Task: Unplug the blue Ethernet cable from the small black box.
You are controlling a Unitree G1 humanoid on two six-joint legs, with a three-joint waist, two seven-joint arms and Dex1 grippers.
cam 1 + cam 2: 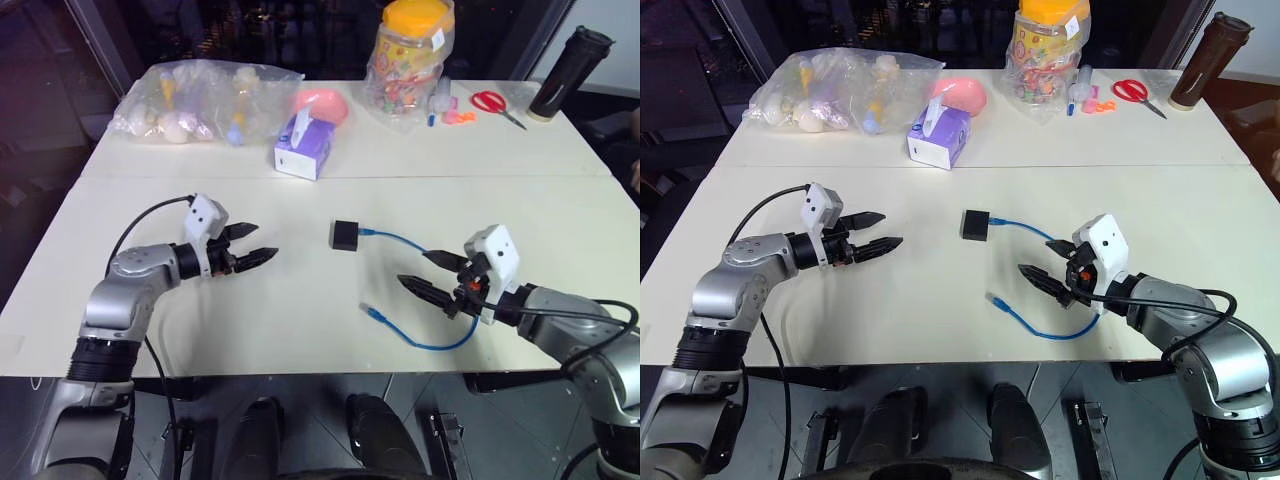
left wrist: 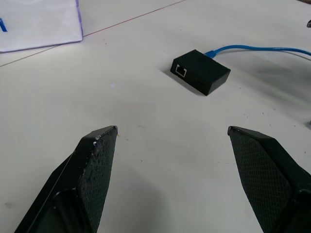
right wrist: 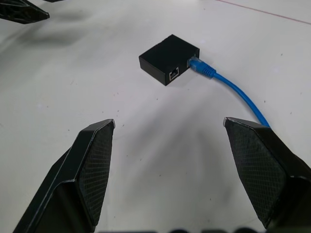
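- Right wrist view: blue Ethernet cable [image 3: 228,85] sits plugged into small black box [image 3: 169,59], mid-table; both grippers, left gripper [image 1: 249,245] and right gripper [image 1: 428,273], gape empty.
- Risk: unbraced, the light box likely drags along when the cable is pulled.

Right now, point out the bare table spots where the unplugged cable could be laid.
Bare white tabletop lies between the open left end effector and the small matte-black box, running to the near edge. Right of the box, the thin blue Ethernet cable loops past the open right end effector. The far edge is crowded around the purple-and-white tissue box.
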